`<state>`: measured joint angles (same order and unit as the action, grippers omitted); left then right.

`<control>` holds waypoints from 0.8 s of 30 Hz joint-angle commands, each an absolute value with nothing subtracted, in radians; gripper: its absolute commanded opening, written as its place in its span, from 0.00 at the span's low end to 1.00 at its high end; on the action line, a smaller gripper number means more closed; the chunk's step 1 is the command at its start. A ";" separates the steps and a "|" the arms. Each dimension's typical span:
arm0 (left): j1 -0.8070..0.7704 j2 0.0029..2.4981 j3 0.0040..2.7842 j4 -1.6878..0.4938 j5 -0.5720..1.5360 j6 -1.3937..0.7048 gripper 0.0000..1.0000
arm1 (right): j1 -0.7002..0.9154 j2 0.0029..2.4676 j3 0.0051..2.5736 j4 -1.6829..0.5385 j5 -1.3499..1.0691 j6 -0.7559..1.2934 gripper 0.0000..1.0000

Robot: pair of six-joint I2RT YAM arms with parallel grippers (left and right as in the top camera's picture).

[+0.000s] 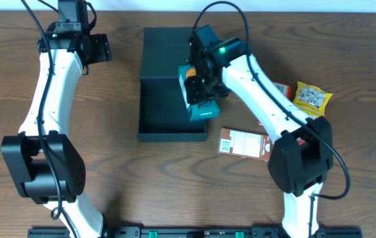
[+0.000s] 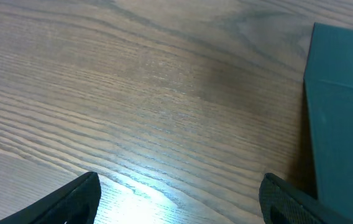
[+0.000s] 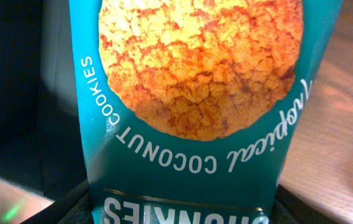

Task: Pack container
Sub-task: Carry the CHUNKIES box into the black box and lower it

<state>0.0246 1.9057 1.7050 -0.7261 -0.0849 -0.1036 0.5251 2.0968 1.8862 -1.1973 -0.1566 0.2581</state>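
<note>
One container (image 1: 165, 116) at centre of frame, flap lid (image 1: 165, 49) laid open toward the top edge. Four snack packs: teal cookie pack (image 1: 201, 106) pinched in right gripper (image 1: 200, 84), tilted over the container's right wall; brown pack (image 1: 244, 143), yellow bag (image 1: 312, 97) and half-hidden red-orange pack (image 1: 281, 88) on the table (image 1: 148, 188), right side. Left gripper (image 1: 100, 47) upper left, jaws spread, empty.

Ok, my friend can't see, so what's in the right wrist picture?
A teal cookie pack fills the view, with a big golden cookie and the words coconut cookies, held in the right gripper. The dark container is behind on the left, wooden table on the right.
</note>
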 commanded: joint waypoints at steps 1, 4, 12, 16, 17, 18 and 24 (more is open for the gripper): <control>0.029 1.900 1.718 -0.730 -0.084 -0.089 0.83 | 0.559 2.098 1.899 -1.227 -0.183 0.284 0.63; 0.029 1.900 1.718 -0.733 -0.084 -0.089 0.83 | 0.570 2.099 1.899 -1.247 -0.179 0.314 0.63; 0.028 1.900 1.718 -0.736 -0.076 -0.089 0.83 | 0.572 2.099 1.899 -1.275 -0.196 0.402 0.63; 0.028 1.900 1.718 -0.736 -0.076 -0.089 0.83 | 0.576 2.099 1.899 -1.272 -0.212 0.416 0.63; 0.028 1.900 1.718 -0.736 -0.076 -0.089 0.83 | 0.578 2.099 1.899 -1.272 -0.215 0.421 0.63; 0.028 1.900 1.718 -0.736 -0.076 -0.089 0.83 | 0.580 2.099 1.899 -1.272 -0.215 0.428 0.62; 0.028 1.900 1.718 -0.736 -0.076 -0.089 0.83 | 0.597 2.099 1.899 -1.272 -0.214 0.460 0.63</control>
<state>0.0246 1.9057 1.7050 -0.7334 -0.0814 -0.1028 0.5785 2.0968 1.8858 -1.2705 -0.1947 0.4206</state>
